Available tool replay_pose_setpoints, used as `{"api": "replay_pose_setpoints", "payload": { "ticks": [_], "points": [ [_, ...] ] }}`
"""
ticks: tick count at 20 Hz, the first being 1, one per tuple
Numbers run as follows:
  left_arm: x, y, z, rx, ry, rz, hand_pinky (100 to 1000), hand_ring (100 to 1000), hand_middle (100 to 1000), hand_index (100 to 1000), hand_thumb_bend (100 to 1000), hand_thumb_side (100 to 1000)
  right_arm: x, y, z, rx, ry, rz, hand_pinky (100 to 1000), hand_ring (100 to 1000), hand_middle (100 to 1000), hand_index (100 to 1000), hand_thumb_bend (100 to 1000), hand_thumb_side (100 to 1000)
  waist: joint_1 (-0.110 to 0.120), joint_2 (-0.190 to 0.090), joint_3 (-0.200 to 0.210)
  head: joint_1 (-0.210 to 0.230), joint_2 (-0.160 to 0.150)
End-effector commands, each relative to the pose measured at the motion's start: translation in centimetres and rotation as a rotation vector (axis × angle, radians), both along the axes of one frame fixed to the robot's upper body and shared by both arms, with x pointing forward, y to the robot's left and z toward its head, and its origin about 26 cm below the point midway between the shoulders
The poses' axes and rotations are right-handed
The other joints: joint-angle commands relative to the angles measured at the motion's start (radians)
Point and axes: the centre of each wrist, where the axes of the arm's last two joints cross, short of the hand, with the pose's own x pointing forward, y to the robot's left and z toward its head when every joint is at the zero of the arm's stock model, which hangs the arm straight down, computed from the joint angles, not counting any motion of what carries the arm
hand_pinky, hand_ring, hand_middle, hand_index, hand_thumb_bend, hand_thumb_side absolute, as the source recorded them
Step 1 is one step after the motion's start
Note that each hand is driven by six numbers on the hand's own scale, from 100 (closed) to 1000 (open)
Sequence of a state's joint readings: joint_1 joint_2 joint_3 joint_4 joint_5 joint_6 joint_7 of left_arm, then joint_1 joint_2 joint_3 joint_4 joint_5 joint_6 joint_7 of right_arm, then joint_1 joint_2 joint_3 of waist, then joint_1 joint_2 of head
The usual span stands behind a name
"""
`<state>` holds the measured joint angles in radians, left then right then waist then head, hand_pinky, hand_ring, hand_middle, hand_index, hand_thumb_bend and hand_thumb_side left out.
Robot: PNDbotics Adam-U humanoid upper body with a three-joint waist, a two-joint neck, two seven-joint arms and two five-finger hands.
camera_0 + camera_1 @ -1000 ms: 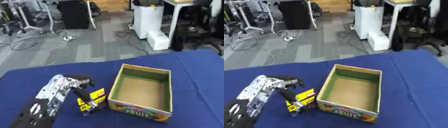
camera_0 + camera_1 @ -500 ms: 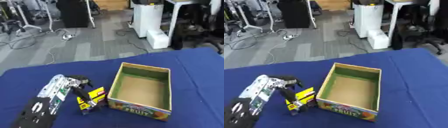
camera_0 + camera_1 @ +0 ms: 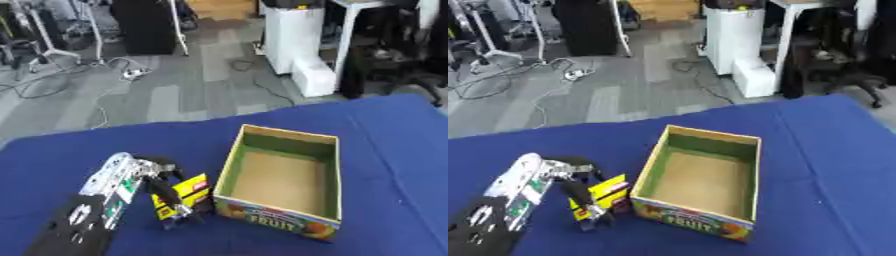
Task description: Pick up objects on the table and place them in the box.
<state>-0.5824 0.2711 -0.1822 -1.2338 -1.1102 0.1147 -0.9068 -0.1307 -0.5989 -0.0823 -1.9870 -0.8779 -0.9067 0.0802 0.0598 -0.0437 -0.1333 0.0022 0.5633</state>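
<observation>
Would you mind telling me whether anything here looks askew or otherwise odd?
Nothing stands out. The box sits upright and empty on the blue table, and the left hand holds a yellow packet beside it.

Even, diffuse indoor light; soft shadow inside the box (image 3: pixel 278 176); both views blurred throughout, background softest; no glare.

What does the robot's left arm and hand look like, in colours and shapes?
The left arm has a silver, boxy forearm with small green markings. Lower down it turns black, with round holes in the casing. The left hand is black, with slim dark fingers. No cable or sleeve shows on it.
</observation>
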Motion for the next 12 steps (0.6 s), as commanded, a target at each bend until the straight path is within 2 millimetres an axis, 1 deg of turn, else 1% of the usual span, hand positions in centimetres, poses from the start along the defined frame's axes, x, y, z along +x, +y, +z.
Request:
{"api": "replay_pose_setpoints", "payload": {
  "ticks": [1,12],
  "points": [
    [0.7,0.3,0.8,0.015,-0.018,0.016,488,830,878,901,1000,610,0.0,0.0,1.1,-0.034,-0.032,0.008,328,379,445,526,100,1000,-0.003,-0.005,-0.002,0.015,0.002],
    [1.2,0.6,-0.6,0.032,0.034,0.043,493,832,878,901,1000,602,0.1,0.2,1.2,-0.035,-0.035,0.015,328,379,445,526,100,1000,-0.002,-0.003,-0.009,0.021,0.014]
  ]
}}
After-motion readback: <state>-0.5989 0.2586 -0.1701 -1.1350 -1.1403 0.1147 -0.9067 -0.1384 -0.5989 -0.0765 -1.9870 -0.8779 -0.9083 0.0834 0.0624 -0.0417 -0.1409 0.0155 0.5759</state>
